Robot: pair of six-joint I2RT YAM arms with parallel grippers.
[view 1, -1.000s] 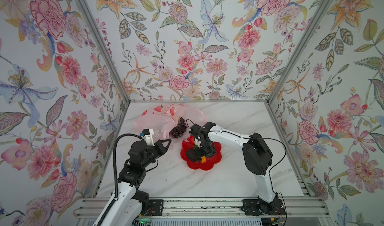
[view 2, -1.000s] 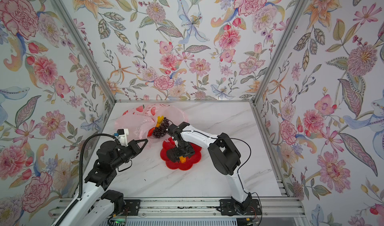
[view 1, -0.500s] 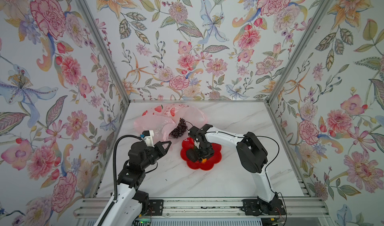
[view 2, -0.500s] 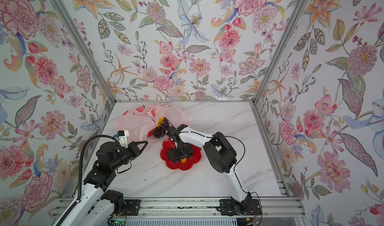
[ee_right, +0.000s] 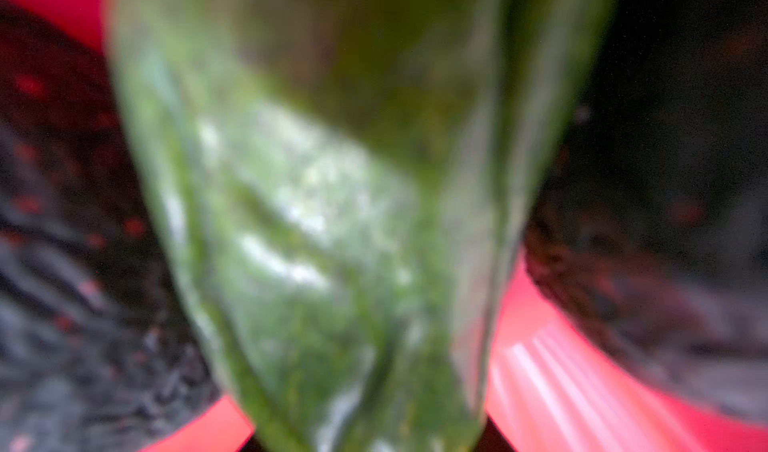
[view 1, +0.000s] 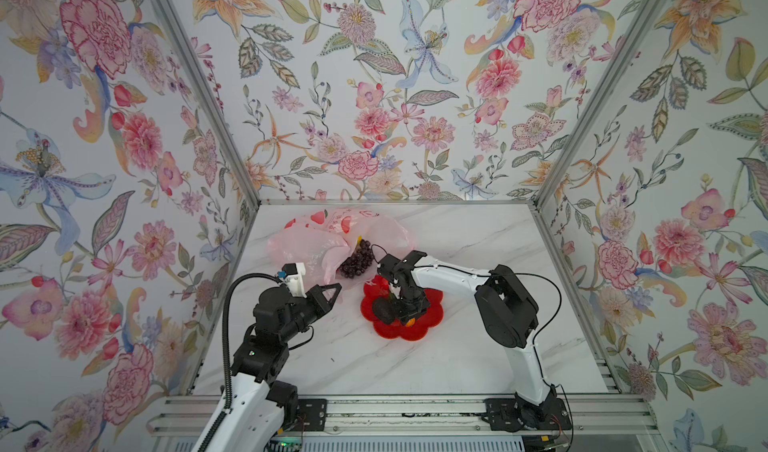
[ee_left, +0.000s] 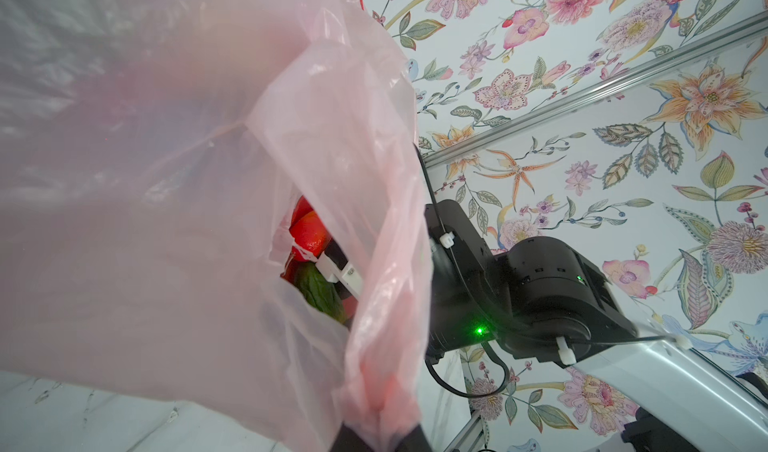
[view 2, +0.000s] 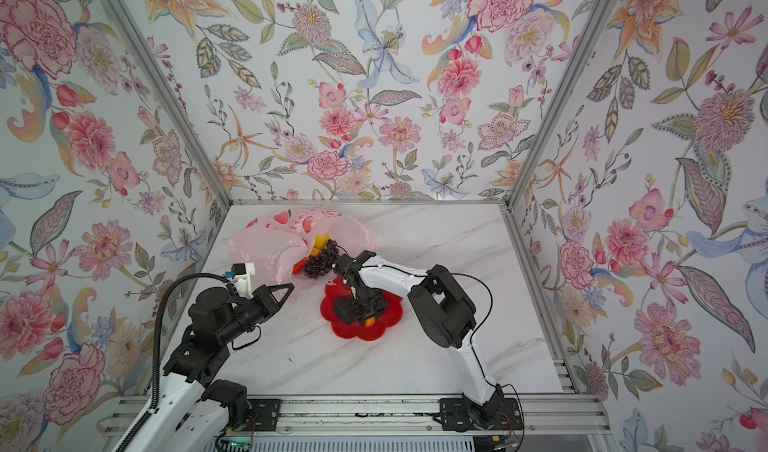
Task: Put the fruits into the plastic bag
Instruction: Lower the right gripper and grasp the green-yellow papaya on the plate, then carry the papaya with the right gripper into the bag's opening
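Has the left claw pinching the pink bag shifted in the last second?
No. The left gripper sits where it was, its tip just as far from the red plate, shut on the plastic bag.

Plastic bag before red fruit

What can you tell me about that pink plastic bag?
The bag is thin, crinkly, translucent pale pink plastic with red peach prints. It lies crumpled on the far left of the marble table, its mouth gaping toward the front. The left hand is shut on a bunched fold of its near edge, lifting it. A dark grape bunch sits in the opening.
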